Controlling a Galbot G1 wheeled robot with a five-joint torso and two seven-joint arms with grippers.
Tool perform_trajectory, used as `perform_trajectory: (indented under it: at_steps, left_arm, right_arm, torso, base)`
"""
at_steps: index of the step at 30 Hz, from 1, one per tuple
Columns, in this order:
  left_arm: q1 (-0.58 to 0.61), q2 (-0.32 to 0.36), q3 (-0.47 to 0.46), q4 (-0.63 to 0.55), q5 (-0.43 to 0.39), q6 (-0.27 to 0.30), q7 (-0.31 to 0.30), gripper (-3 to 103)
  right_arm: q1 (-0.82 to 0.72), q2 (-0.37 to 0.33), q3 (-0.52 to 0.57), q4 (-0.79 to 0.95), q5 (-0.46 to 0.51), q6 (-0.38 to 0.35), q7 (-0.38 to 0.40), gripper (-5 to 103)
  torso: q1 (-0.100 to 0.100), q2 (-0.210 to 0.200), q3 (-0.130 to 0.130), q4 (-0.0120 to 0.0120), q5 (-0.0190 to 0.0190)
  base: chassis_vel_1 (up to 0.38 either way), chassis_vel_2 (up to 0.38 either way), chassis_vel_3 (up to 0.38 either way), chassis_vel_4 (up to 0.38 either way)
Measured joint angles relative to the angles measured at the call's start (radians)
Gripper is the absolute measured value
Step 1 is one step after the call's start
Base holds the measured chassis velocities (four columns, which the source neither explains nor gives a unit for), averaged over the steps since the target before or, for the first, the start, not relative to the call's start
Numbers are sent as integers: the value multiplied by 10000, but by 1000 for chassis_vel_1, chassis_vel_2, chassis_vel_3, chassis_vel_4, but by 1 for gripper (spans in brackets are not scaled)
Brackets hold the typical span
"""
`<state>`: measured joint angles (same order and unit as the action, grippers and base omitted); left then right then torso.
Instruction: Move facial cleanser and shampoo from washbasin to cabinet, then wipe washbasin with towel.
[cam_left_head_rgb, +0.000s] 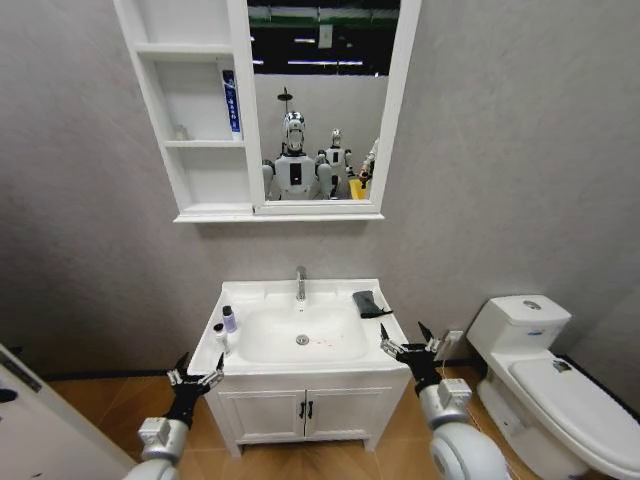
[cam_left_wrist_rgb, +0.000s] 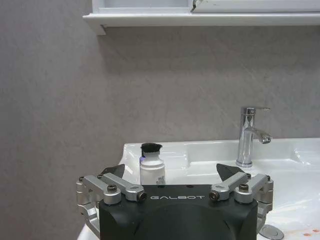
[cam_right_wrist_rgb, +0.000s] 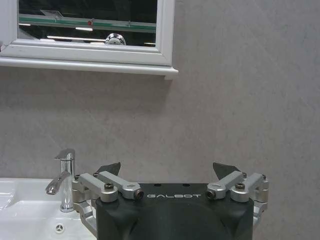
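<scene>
Bathroom mock-up: washbasin (cam_left_head_rgb: 300, 335) with chrome tap (cam_left_head_rgb: 300, 282) at centre, mirror cabinet (cam_left_head_rgb: 262, 105) at 12 o'clock, toilet (cam_left_head_rgb: 545, 380) at 4 o'clock, grey walls.

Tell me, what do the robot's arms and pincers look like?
Each pincer, left and right, has a black body marked GALBOT in pale letters, silver metal links with dark screws, and pointed black fingertips. The arms behind them are rounded silver-white shells.

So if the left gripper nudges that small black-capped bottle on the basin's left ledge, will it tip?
Probably. The black-capped bottle stands upright, tall and narrow, so a high push may topple it. The glossy washbasin ledge likely lets it slide. It looks small and probably light.
</scene>
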<state>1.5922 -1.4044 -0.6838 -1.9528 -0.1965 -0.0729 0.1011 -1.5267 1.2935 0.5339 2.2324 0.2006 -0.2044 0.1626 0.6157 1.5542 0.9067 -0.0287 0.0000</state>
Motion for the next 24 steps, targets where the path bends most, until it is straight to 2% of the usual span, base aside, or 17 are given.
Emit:
perform_trajectory:
  at_steps: [6,9,13,17,19,24]
  left_arm:
    - [-701,-100,479,894,373,-81,-318,100]
    - [-1586,-86,592,1941,415,-48,-610,100]
    - [-2421,-17,694,2654,372,30,-761,100]
    - [-2766,0,721,2977,312,87,-825,100]
    - [-3306,87,724,3370,238,89,-885,100]
    - [-3541,230,706,3514,112,120,-885,100]
  right_arm:
    - [268,5,-29,-176,129,-8,-1,100]
    - [293,-15,58,-289,264,47,-25,100]
    - [241,-2,253,-441,359,173,-56,100]
    - [168,13,345,-543,342,238,-57,100]
    - [66,1,499,-648,311,258,-30,100]
    - [77,-18,540,-733,309,225,102,100]
  torso:
    - [-2,1,0,0,1]
    - [-2,1,0,0,-1]
    - [-2,0,0,0,-1]
    - [-2,0,0,-1,-2]
    - [-2,0,0,-2,-1]
    - [-2,0,-1,-1,0]
  base:
    - [0,0,0,0]
    - [0,0,0,0]
    - [0,0,0,0]
    - [0,0,0,0]
    - [0,0,0,0]
    - [0,0,0,0]
